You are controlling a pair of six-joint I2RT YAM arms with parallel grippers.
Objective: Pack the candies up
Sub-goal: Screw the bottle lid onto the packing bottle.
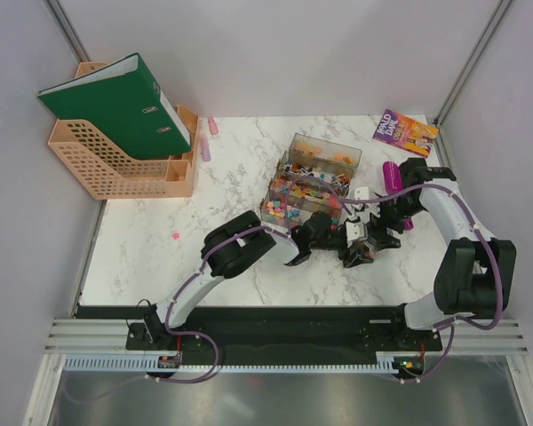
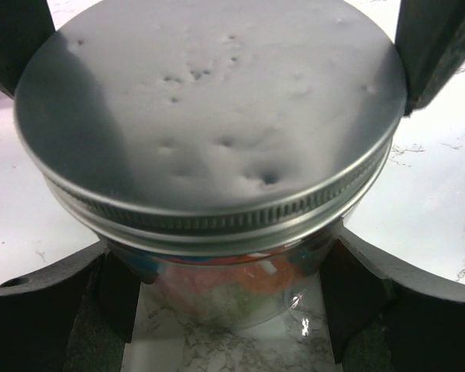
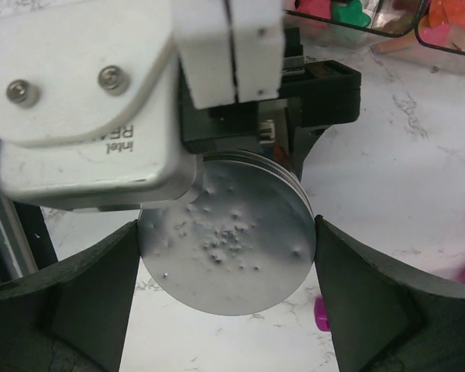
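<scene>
Nearest me, the table (image 1: 160, 257) is bare marble left of the left arm, open right out to the left edge, with one pink candy (image 1: 174, 235) lying there alone. On the right, the other arm bends close along the right edge, so room is tight on that side.

In the near right part of the table both arms meet at a jar (image 2: 298, 298). The left gripper (image 2: 229, 302) is clamped on its glass body just under the lid (image 2: 209, 108). The right gripper (image 3: 229, 267) sits above, its fingers pressed to opposite sides of the lid's rim. The jar's axis is roughly upright, lid facing up; whether its base touches the marble I cannot tell. Through the glass I see candies (image 2: 198, 283), heaped and pointing no shared way.

Just beyond, more candies fill the near tray (image 1: 265, 211) and the far tray (image 1: 330, 142) behind it. A purple scoop (image 1: 393, 177) lies right of them, long axis running near to far. At the far edge sit a book (image 1: 405, 133) and, far left, a rack (image 1: 98, 169) holding a green binder (image 1: 115, 102).
</scene>
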